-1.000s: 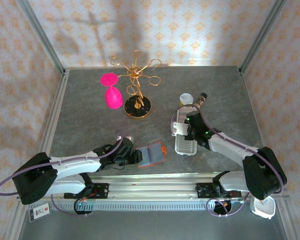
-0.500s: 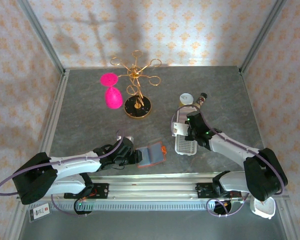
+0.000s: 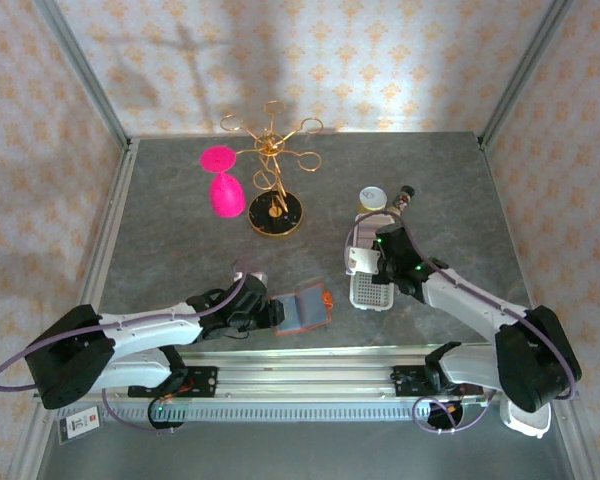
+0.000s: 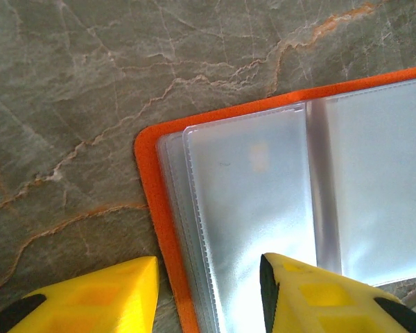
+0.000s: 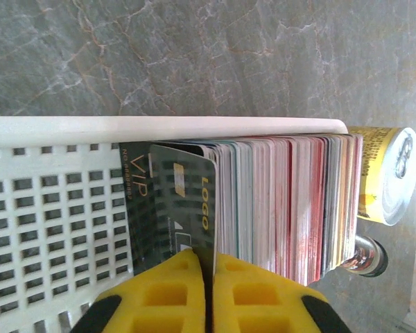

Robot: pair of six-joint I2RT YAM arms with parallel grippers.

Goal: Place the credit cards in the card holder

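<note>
Our right gripper (image 5: 206,267) just clamped the dark plastic VIP credit card (image 5: 170,201) between its tips, so we lift next; left gripper (image 4: 206,277), jaws apart, straddles the orange-red folding card holder (image 4: 249,194).

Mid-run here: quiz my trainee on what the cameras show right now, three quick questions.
1. True or false: the right fingers are shut on a dark VIP card.
2. The card holder lies: A closed, B open with clear sleeves up, C inside the tray.
3. Fill in: beside the white slotted tray is a yellow ___.
Key: 1 true; 2 B; 3 can.
</note>
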